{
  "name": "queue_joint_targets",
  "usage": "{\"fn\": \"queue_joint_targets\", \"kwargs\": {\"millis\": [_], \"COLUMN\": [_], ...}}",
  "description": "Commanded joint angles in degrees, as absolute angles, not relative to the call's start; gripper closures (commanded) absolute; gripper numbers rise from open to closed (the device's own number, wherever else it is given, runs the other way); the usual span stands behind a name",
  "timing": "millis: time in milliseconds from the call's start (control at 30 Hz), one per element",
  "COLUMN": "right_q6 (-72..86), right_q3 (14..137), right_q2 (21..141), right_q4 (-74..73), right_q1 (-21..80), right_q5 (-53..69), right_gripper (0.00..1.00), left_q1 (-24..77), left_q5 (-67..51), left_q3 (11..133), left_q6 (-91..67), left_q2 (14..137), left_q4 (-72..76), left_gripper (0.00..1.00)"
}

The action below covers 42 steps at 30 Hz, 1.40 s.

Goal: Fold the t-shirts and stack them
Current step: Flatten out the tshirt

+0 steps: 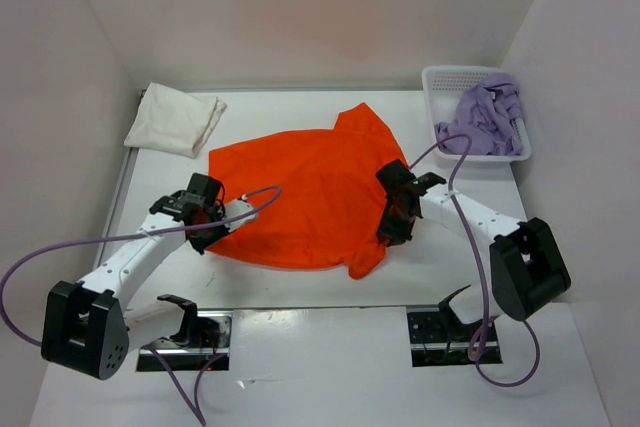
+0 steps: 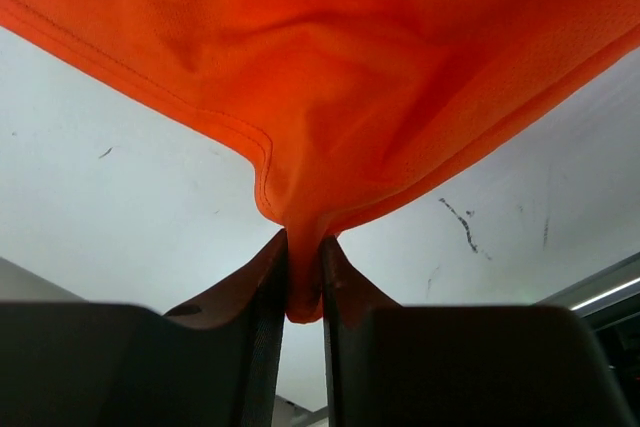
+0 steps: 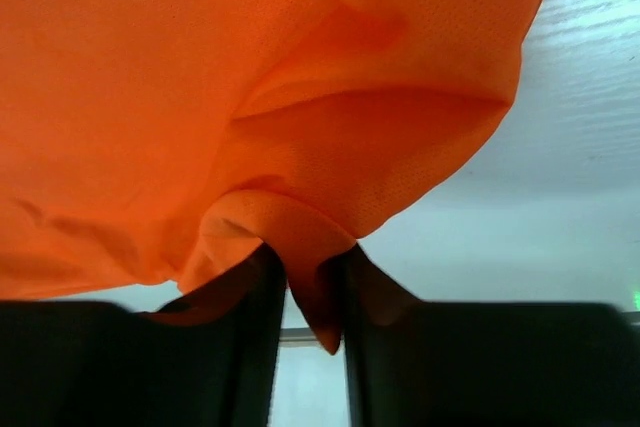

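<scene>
Orange t-shirt [image 1: 300, 187] spread mid-table. Left gripper [image 2: 303, 247] narrow, pinching its hem at 8 o'clock. Right gripper [image 3: 305, 267] narrow, pinching a fold at 3 o'clock.

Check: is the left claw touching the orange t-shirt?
Touching. The left wrist view shows a fold of the orange t-shirt pinched inside the left claw, with cloth pressed against the inner faces of both fingers.

No writing, label or number is readable in any view. Dark marks on the tabletop [image 2: 120, 207] are only scuffs.
</scene>
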State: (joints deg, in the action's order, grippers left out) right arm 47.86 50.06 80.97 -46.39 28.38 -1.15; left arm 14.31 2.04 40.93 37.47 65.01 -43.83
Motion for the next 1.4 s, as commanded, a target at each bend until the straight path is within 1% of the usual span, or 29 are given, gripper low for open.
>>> {"fn": "queue_joint_targets", "kwargs": {"millis": [0, 33, 67, 100, 167, 300, 400, 467, 500, 567, 633, 667, 800, 833, 967, 1100, 1233, 1333, 1367], "right_q6": [49.13, 49.65, 49.66, 49.66, 50.36, 53.08, 55.36, 55.90, 55.90, 55.38, 54.59, 54.58, 51.60, 50.90, 47.47, 46.58, 46.58, 48.06, 49.47], "right_q3": [49.83, 49.22, 49.22, 48.61, 48.60, 48.60, 48.08, 47.55, 47.03, 47.02, 48.94, 51.83, 62.21, 65.79, 72.15, 78.90, 81.30, 78.24, 74.39], "right_q2": [79.81, 79.80, 79.80, 78.50, 76.83, 70.51, 68.03, 68.64, 69.86, 75.65, 80.31, 83.99, 88.67, 89.99, 99.64, 103.61, 104.24, 97.15, 93.99], "right_q4": [-45.52, -46.57, -47.10, -48.15, -49.48, -53.87, -54.58, -51.62, -49.94, -44.16, -41.32, -39.57, -36.57, -36.56, -35.95, -37.17, -39.45, -43.06, -44.11], "right_q1": [28.56, 28.56, 28.56, 28.56, 28.56, 28.56, 28.56, 28.04, 28.04, 28.04, 28.04, 28.04, 28.74, 28.74, 28.74, 31.10, 31.82, 31.82, 31.82], "right_q5": [0.53, 0.53, 1.31, 1.32, 2.02, 2.02, 1.24, 0.53, 0.53, 1.05, 1.05, 1.05, -1.05, -1.05, -0.27, 1.23, 1.23, -1.30, -2.45], "right_gripper": [0.66, 0.60, 0.45, 0.40, 0.33, 0.32, 0.29, 0.29, 0.29, 0.29, 0.29, 0.29, 0.29, 0.29, 0.29, 0.29, 0.29, 0.29, 0.29], "left_q1": [14.50, 14.50, 14.50, 14.50, 14.50, 14.50, 13.98, 13.36, 12.75, 12.74, 12.74, 12.74, 12.74, 12.74, 12.22, 12.22, 12.22, 12.22, 12.22], "left_q5": [4.39, 5.00, 5.01, 5.01, 5.01, 3.25, 3.25, 4.30, 4.83, 4.83, 4.83, 4.22, 5.44, 5.45, 5.97, 7.38, 7.38, 8.70, 9.31], "left_q3": [41.04, 41.04, 41.74, 42.88, 44.29, 45.70, 46.93, 47.64, 47.64, 47.02, 46.50, 46.49, 47.72, 47.72, 47.72, 47.72, 47.11, 47.11, 46.59], "left_q6": [39.46, 40.07, 40.69, 41.56, 42.36, 45.09, 46.58, 45.89, 45.27, 42.81, 41.40, 39.48, 35.51, 35.51, 34.89, 34.89, 34.89, 33.84, 33.84], "left_q2": [63.11, 62.32, 61.62, 61.09, 60.56, 58.28, 57.75, 58.27, 58.27, 61.33, 64.93, 69.04, 77.86, 78.83, 80.51, 80.51, 79.89, 79.89, 79.89], "left_q4": [-46.31, -46.32, -48.23, -49.21, -51.93, -56.25, -57.04, -53.72, -49.35, -44.50, -39.39, -38.07, -31.84, -30.95, -29.18, -29.18, -29.18, -29.71, -30.23], "left_gripper": [0.74, 0.74, 0.74, 0.74, 0.69, 0.62, 0.62, 0.56, 0.45, 0.39, 0.39, 0.38, 0.38, 0.38, 0.38, 0.38, 0.38, 0.38, 0.38]}}
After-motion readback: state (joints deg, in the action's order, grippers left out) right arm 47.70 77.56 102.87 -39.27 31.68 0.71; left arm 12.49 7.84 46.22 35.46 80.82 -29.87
